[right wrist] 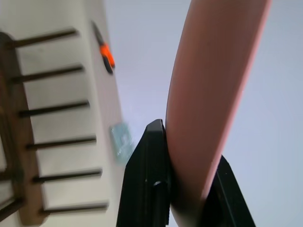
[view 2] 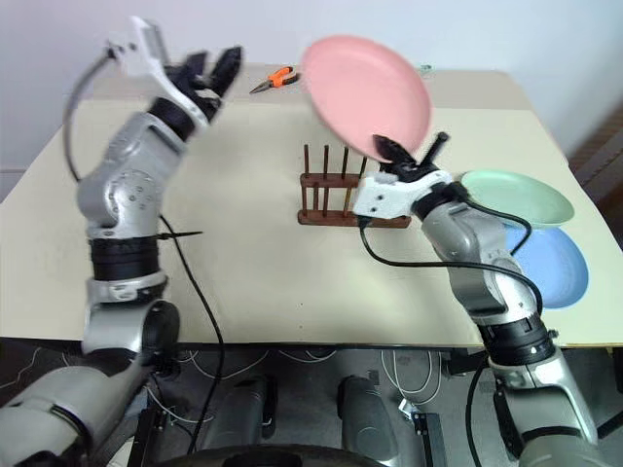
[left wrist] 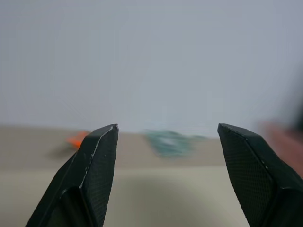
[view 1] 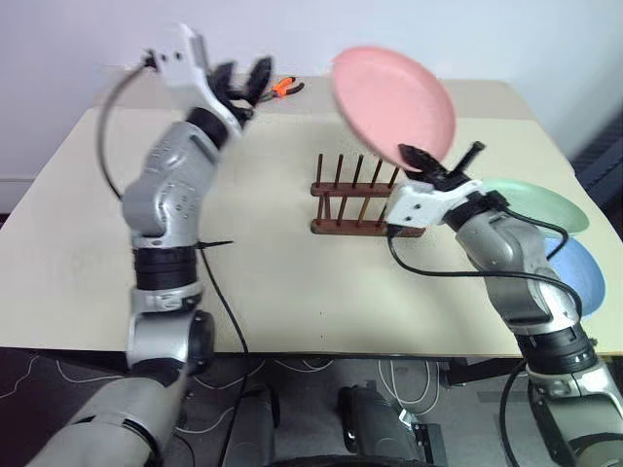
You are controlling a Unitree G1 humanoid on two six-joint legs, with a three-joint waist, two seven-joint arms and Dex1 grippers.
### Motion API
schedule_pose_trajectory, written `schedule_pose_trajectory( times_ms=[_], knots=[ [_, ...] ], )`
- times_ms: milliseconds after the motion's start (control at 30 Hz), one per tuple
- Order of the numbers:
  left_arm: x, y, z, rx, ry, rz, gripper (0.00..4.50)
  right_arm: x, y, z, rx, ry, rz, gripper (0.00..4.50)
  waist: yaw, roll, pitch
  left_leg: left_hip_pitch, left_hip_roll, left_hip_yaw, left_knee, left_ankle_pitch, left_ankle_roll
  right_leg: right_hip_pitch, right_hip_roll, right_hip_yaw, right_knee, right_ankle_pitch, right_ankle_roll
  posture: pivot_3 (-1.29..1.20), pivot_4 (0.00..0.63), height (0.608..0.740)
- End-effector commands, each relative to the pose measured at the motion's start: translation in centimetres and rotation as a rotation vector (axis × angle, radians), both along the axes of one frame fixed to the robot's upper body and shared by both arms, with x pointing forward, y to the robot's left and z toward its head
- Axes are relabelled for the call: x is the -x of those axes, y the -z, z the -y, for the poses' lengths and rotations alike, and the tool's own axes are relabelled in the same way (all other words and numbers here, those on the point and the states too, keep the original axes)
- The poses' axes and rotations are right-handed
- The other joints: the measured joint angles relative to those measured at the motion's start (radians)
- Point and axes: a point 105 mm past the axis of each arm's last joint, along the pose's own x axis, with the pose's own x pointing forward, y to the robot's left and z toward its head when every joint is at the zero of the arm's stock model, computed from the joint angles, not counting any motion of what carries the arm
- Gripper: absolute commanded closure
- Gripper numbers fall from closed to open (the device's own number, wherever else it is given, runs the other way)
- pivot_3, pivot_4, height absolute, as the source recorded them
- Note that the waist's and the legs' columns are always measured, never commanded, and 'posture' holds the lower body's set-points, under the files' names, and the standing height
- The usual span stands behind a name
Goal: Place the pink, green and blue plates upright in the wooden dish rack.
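In the left eye view, the right tool (view 1: 440, 161) is clamped on the lower rim of the pink plate (view 1: 392, 102), which stands tilted in the air at the upper centre of the frame, its face turned toward the camera. The wooden dish rack (view 1: 356, 197) sits on the table (view 1: 273, 282) directly below and slightly left of the plate, its row of pegs running left to right across the picture. The coming move turns on that relation: the plate's held edge hangs just above the rack's right end, so it probably has to come down and be turned edge-on to slip between pegs. The right arm is clearly the nearer one. The green plate (view 1: 545, 204) and blue plate (view 1: 582, 272) lie flat at the right edge, partly covered by the right forearm.

In the right eye view, the left tool (view 2: 209, 70) is raised at the upper left, blurred, fingers spread and empty, well apart from the rack. Orange-handled pliers (view 2: 273, 78) lie at the table's far edge.

The left wrist view shows its fingers standing apart with nothing between; the background is too blurred to name.

The right wrist view shows the plate's rim pinched between the fingers, rack pegs at the left; the slot it will enter cannot be judged.
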Motion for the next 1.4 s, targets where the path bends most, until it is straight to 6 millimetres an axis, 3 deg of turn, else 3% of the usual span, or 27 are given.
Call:
schedule_pose_trajectory(
  times_ms=[33, 133, 300, 633, 933, 1033, 1167, 1400],
  knots=[
    [0.2, 2.6, 0.0, -0.235, 0.043, 0.052, 0.95, 2.6, -1.7, 0.6, -0.359, -0.137, -0.071, 4.5, 0.003, 0.001, 0.0, 0.001, 0.0, 0.0, -0.001, 0.0, 0.0, 0.001, 0.0, 0.0, 0.0, 0.0, 0.0, 0.0, 0.15, 0.726],
    [3.2, 7.2, 3.6, -0.369, 0.406, -0.015, 0.95, 3.5, -2.1, 1.6, -0.799, -0.217, -0.191, 4.5, 0.005, 0.001, 0.0, 0.0, 0.0, 0.0, 0.0, 0.0, 0.0, 0.001, -0.001, 0.0, 0.0, 0.0, 0.0, 0.0, 0.15, 0.726],
    [7.2, 10.6, 6.3, -0.399, 0.72, -0.114, 0.95, 4.2, -1.9, 1.0, -1.0, -0.296, -0.316, 4.5, 0.003, 0.001, 0.001, -0.002, 0.0, 0.0, 0.002, 0.0, 0.0, 0.0, -0.002, -0.001, 0.0, -0.002, -0.005, 0.0, 0.15, 0.726],
    [8.7, 11.5, 8.0, -0.398, 0.805, -0.144, 0.95, 3.5, -1.1, 2.1, -1.138, -0.271, -0.421, 4.5, 0.001, 0.003, 0.0, -0.001, 0.001, 0.0, 0.001, 0.0, 0.001, 0.0, -0.001, 0.0, 0.0, -0.002, -0.005, 0.0, 0.15, 0.726],
    [9.0, 11.6, 8.1, -0.398, 0.802, -0.142, 0.95, 1.7, 1.3, 3.6, -1.173, -0.148, -0.508, 4.5, 0.001, 0.003, 0.0, -0.002, 0.001, 0.0, 0.001, 0.0, 0.001, 0.0, -0.001, 0.0, 0.0, -0.002, -0.005, 0.0, 0.15, 0.726],
    [9.2, 11.8, 8.2, -0.399, 0.804, -0.145, 0.88, 1.4, 1.7, 3.7, -1.135, -0.137, -0.522, 3.31, 0.001, 0.003, 0.0, -0.002, 0.001, 0.0, 0.001, 0.0, 0.001, -0.001, -0.001, 0.0, 0.0, -0.002, -0.005, 0.0, 0.15, 0.726],
    [9.3, 11.9, 8.3, -0.397, 0.805, -0.15, 0.88, 1.9, 1.2, 3.9, -0.914, -0.105, -0.471, 1.39, 0.001, 0.003, 0.0, -0.002, 0.001, 0.0, 0.001, 0.0, 0.001, -0.001, -0.001, 0.0, 0.0, -0.002, -0.005, 0.0, 0.15, 0.726],
    [9.2, 11.9, 8.1, -0.393, 0.801, -0.155, 0.88, 6.1, 0.6, 7.6, -0.501, -0.076, -0.513, 1.39, 0.009, 0.004, 0.001, -0.003, 0.0, 0.0, 0.002, -0.001, 0.002, 0.0, -0.002, 0.0, -0.002, -0.002, -0.004, 0.0, 0.15, 0.726]
  ],
)
